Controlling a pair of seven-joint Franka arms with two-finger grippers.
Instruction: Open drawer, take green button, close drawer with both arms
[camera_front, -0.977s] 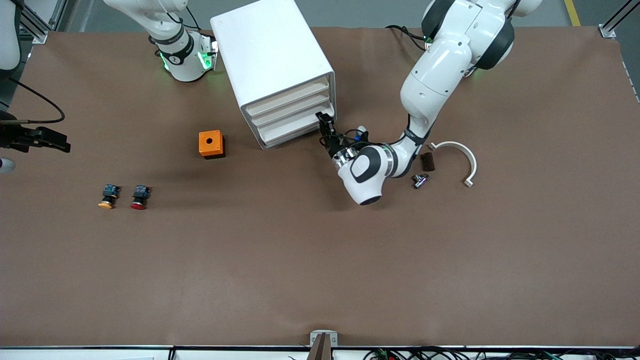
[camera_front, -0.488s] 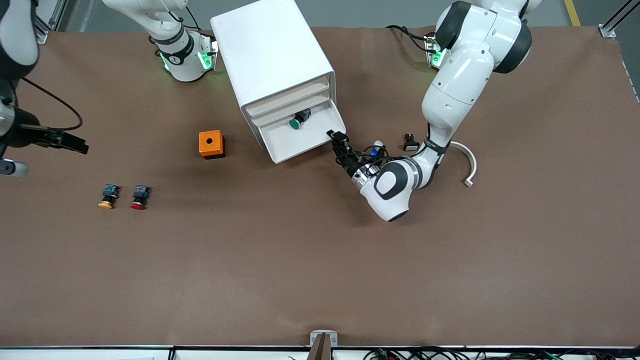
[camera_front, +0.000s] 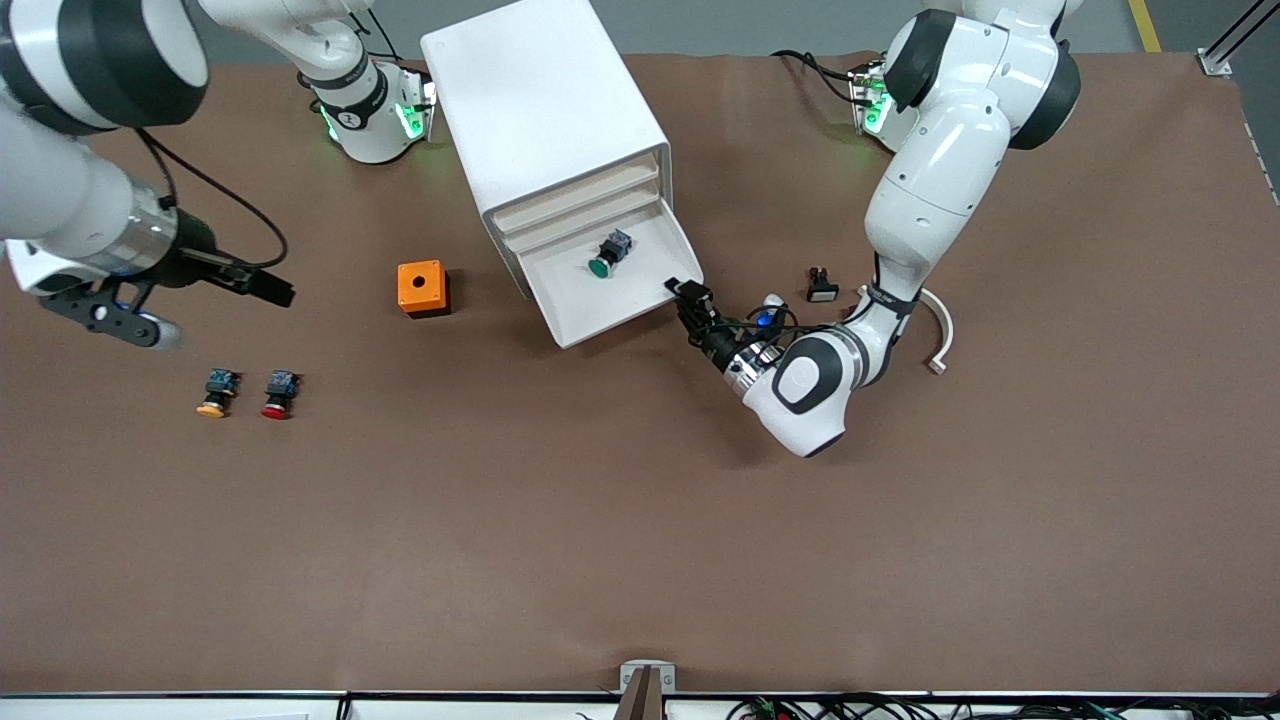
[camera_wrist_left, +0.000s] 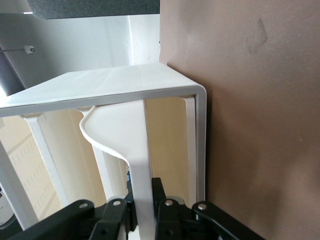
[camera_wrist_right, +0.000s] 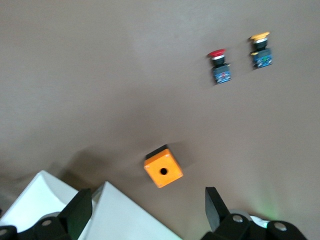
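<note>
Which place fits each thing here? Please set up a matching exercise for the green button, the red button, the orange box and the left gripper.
Things:
1. green button
2. red button
3. orange box
4. left gripper

Places:
A. on the table beside the yellow button
B. shut on the front corner of the open drawer
C. lying in the open drawer
D. on the table beside the cabinet, toward the right arm's end

Pairs: 1-C, 2-A, 3-D, 4-B
</note>
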